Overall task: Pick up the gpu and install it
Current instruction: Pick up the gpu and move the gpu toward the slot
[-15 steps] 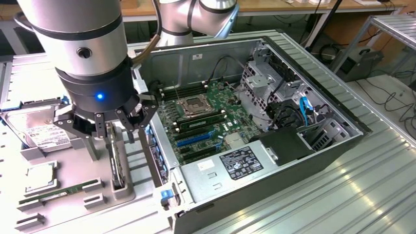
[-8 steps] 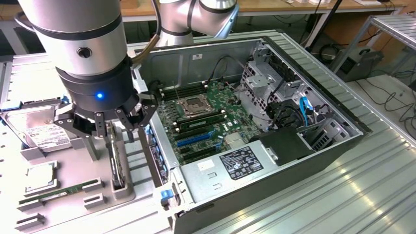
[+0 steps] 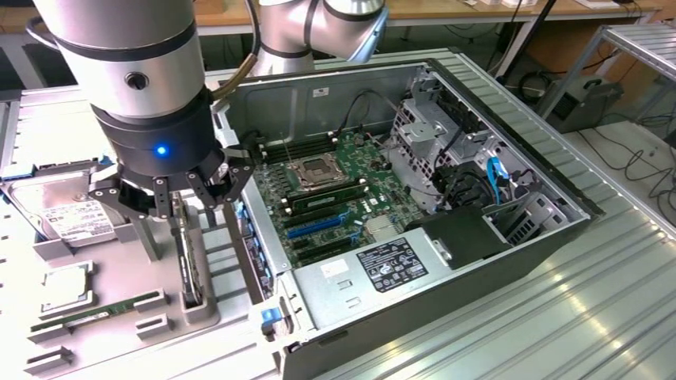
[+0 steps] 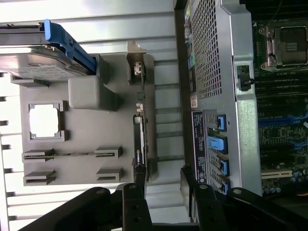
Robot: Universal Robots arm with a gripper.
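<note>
Claw (image 3: 180, 210) hangs partly open right over the gpu (image 3: 188, 265), which stands on edge in its grey holder (image 3: 116, 285) beside the open case (image 3: 465, 277). Nothing gripped, nothing installed yet.

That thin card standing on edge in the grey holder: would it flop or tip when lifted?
The gpu is probably stiff: it stands straight without sagging. So thin and upright, it would likely tip once free of the holder.
</note>
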